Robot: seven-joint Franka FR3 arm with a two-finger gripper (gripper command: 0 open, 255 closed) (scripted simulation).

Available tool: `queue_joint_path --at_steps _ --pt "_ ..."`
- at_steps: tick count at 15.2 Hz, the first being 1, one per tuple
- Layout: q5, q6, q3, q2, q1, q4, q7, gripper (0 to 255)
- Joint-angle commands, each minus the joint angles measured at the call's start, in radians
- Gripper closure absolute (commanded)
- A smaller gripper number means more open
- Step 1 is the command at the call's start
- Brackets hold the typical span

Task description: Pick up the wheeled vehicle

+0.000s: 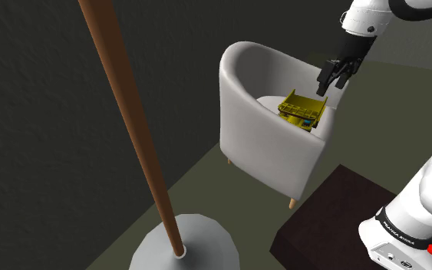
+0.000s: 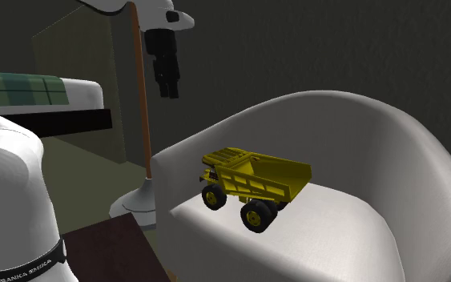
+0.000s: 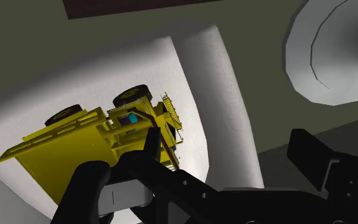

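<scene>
A yellow dump truck (image 2: 251,183) is sitting upright on its wheels on the seat of a white armchair (image 2: 360,136). Its long axis is running across the second exterior view, with the cab pointing to that view's left, toward the brown lamp pole (image 2: 141,96), and the tipper bed trailing to the right. The black hand (image 1: 333,83) is hovering above the truck on its cab side, touching nothing, its fingers standing apart and pointing down.
</scene>
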Motion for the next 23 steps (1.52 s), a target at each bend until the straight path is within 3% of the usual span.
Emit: queue_joint_path --at_steps 1,12,23 --pt "0.0 0.0 0.0 0.0 0.0 0.0 0.0 0" --pt "0.003 0.17 -0.006 0.437 -0.111 0.176 0.223 0" --pt "0.021 0.229 -0.067 0.845 -0.191 0.435 0.412 0"
